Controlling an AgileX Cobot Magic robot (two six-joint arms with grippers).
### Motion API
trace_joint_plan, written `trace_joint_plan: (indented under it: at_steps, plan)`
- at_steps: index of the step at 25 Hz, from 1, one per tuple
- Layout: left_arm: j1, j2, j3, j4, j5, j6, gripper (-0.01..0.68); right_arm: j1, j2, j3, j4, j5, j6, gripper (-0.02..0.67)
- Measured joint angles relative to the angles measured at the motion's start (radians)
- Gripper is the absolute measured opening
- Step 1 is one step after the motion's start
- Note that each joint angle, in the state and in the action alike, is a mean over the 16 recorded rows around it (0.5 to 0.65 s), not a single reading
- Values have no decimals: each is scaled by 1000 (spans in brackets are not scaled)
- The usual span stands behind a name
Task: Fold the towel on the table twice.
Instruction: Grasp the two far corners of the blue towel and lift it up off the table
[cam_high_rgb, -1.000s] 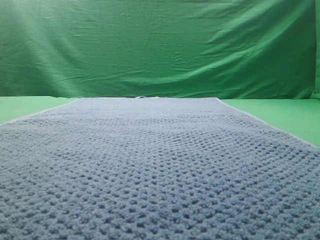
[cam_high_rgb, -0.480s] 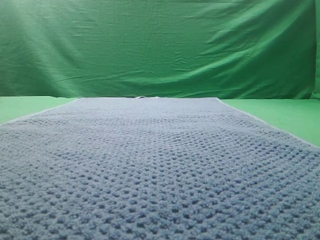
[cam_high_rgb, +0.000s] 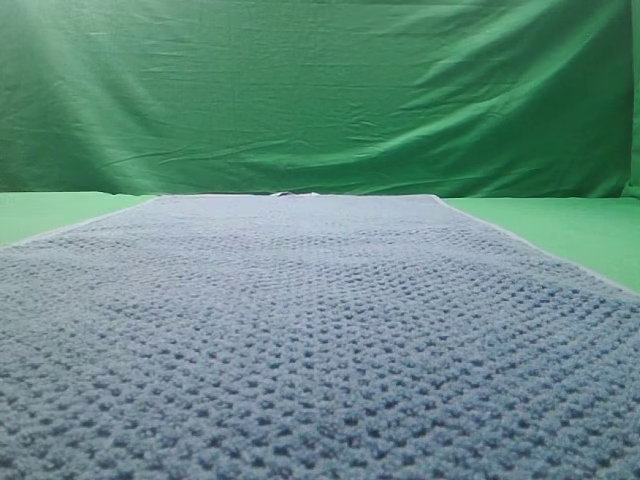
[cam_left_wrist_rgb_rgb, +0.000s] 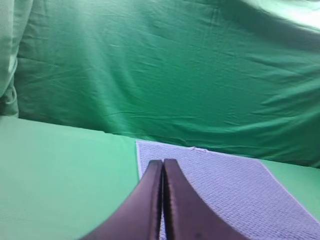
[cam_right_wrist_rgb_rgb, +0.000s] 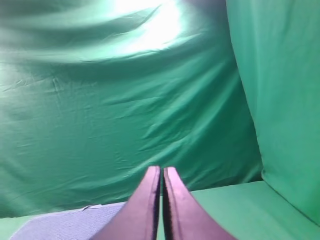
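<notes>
Wrist views show both grippers, left gripper (cam_left_wrist_rgb_rgb: 163, 165) and right gripper (cam_right_wrist_rgb_rgb: 161, 171), closed above towel (cam_high_rgb: 320, 330).

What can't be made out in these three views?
- Near end of the towel: cut off by the high view's bottom edge.
- Small dark spot at the towel's far hem: too small to identify.
- Left gripper and right gripper: fingers pressed shut, bases cut off at the bottom edges.
- Neither arm shows in the high view.

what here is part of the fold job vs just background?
Job:
towel, lying flat and unfolded
table
left end effector, shut, empty
right end effector, shut, empty

Background:
green backdrop cloth
</notes>
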Motion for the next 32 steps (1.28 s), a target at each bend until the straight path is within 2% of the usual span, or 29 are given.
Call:
trace_joint_plan:
  at_steps: [8, 13, 24, 32]
  plan:
    - [-3, 176, -196, 1, 228, 15, 0, 0, 177, -207, -2, 352, 3, 0]
    - [-14, 270, -248, 0, 291, 27, 0, 0, 310, -288, 13, 530, -9, 0]
    - [-40, 427, -343, -11, 392, 31, 0, 1, 528, -416, 111, 652, -101, 0]
    - [-43, 689, -502, -15, 554, 32, 0, 50, 789, -611, 89, 762, -175, 0]
